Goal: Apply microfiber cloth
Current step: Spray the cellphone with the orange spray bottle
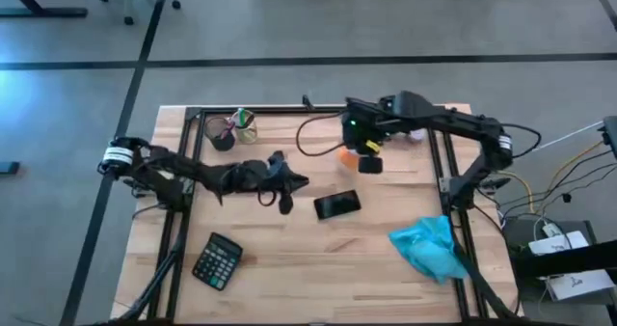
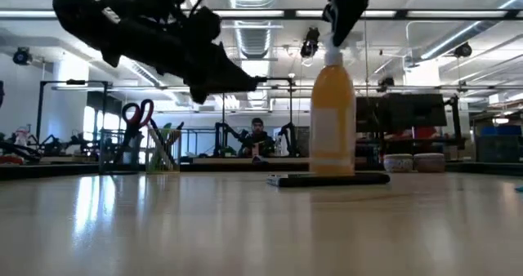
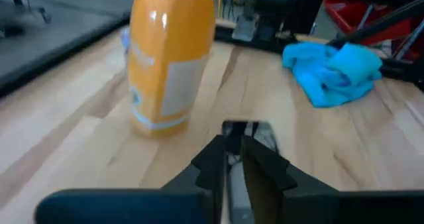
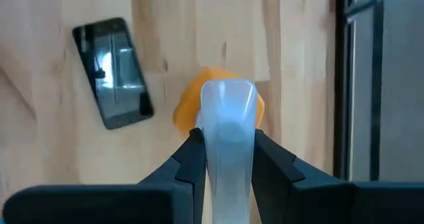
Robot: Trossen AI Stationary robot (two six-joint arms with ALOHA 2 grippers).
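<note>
**Right hand grips spray bottle while cloth waits at table's edge**

The right hand [image 4: 225, 168] was clamped on the white spray top of an orange plastic bottle [image 3: 170, 55], coming down on it from above, its two dark fingers [image 4: 191, 159] pressed against either side of the nozzle. Just beside that hand, on the wooden table [image 1: 308, 254], lay a flat black phone [image 1: 337, 205], screen up. The crumpled turquoise-blue microfiber cloth [image 1: 430, 249] sat well apart from both hands, near the table's corner on the right arm's side, untouched. The left hand [image 3: 233, 159] hovered above the table just short of the phone, its fingers drawn narrow with nothing between them, pointing toward the bottle and the cloth beyond it. A black calculator [image 1: 218, 261] and a dark cup of scissors and pens [image 1: 229, 128] stood clear of the action.

To apply the cloth well, a free hand would likely need to reach past the phone, pinch a raised fold of the soft fabric rather than its flat edge, and carry it over without dragging the phone or tipping the upright bottle.
</note>
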